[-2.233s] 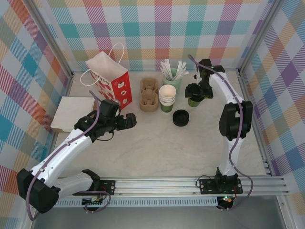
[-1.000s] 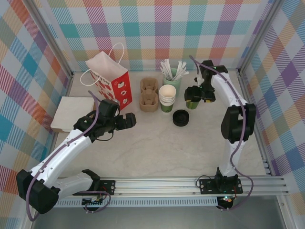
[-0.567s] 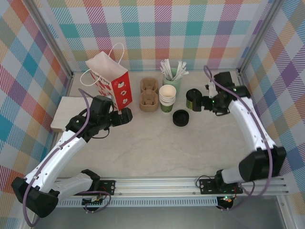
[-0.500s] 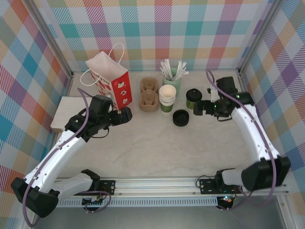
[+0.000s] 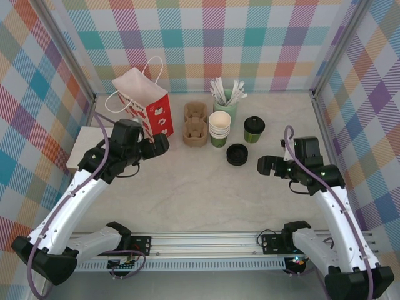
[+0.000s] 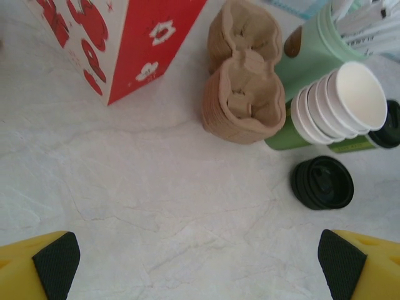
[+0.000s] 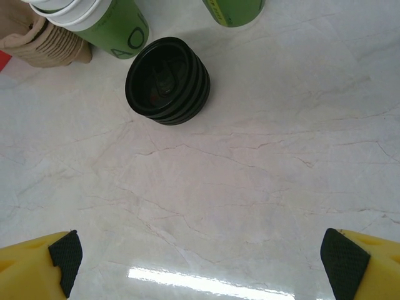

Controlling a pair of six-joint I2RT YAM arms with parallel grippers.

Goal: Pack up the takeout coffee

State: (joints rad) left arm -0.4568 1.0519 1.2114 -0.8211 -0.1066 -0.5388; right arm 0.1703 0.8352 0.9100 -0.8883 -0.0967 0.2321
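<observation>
Overhead looks down; both close wrist views share black lids (image 7: 167,80).

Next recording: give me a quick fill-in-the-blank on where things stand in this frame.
The takeout coffee stands upright on the table with a ____ lid on it.
The right hand is open and grips ____.
The left hand hovers beside the paper bag, which is white and ____.
Missing words: black; nothing; red.

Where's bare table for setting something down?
Free: wide marble between left gripper and right gripper, on the near side of the lid stack; also right of the takeout coffee. Crowded: back row, bag to cup stack.
</observation>
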